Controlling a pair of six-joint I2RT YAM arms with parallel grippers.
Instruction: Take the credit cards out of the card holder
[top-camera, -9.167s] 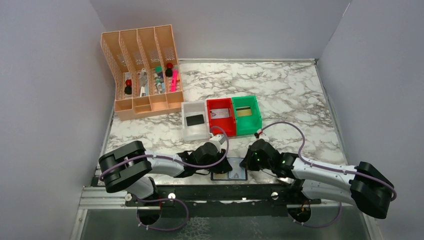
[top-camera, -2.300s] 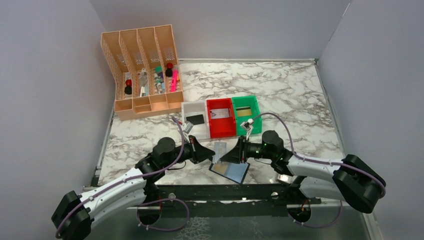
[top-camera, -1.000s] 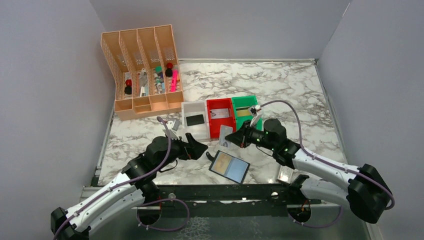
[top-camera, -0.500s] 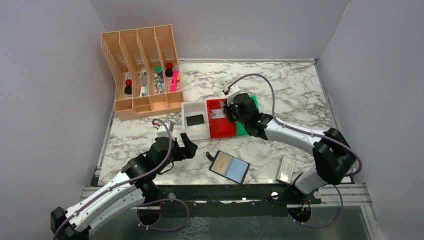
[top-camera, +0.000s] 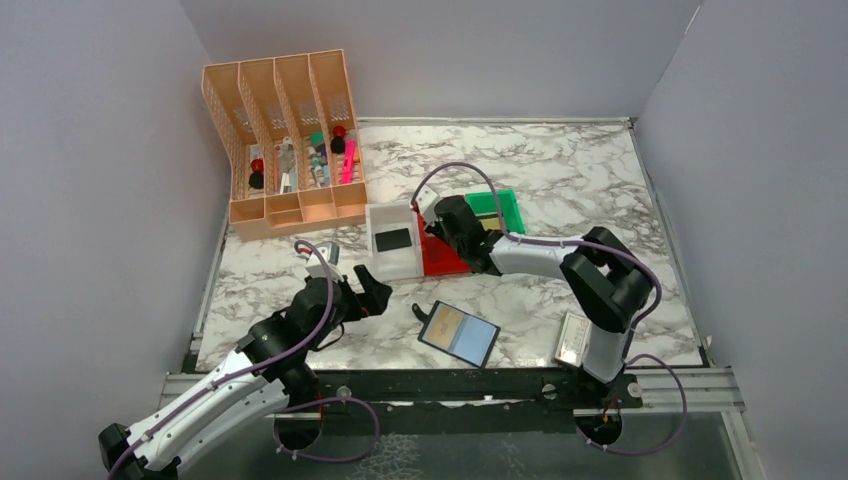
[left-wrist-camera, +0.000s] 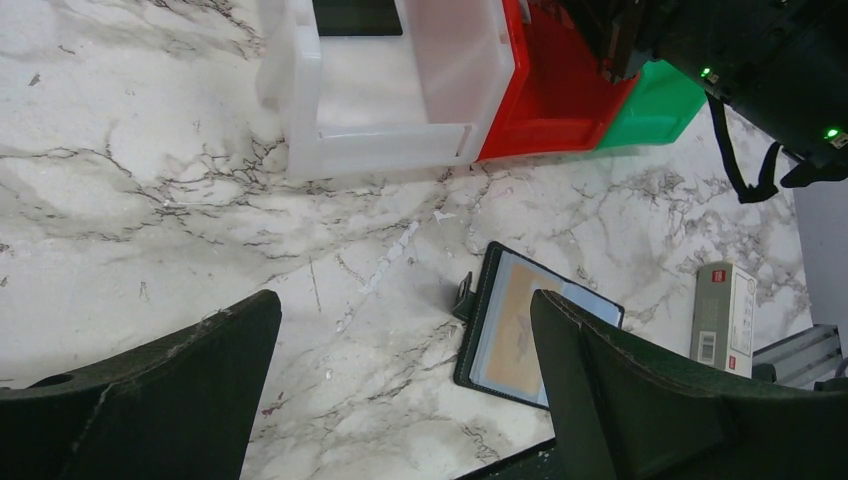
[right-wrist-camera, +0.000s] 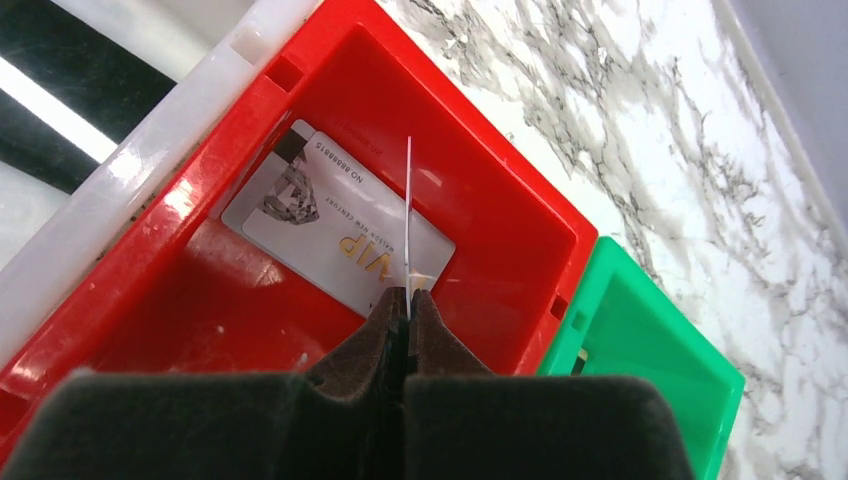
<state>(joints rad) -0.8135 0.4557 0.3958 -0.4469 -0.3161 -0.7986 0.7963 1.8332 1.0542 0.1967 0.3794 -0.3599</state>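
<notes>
our right gripper (right-wrist-camera: 408, 300) is clamped on a thin credit card (right-wrist-camera: 408, 205) seen edge-on, its long axis running straight out from the fingertips above the red bin (right-wrist-camera: 230, 300), where a grey card (right-wrist-camera: 330, 215) printed "vip" in gold lies flat. the card holder (top-camera: 459, 334) lies open by the counter's (top-camera: 590, 170) near edge, tab (left-wrist-camera: 463, 296) pointing left, well apart from that gripper. our left gripper (left-wrist-camera: 400, 305) hangs wide open beside it.

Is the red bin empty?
No: a grey VIP card lies in the red bin; the right pincer holds another card edge-on above it.
</notes>
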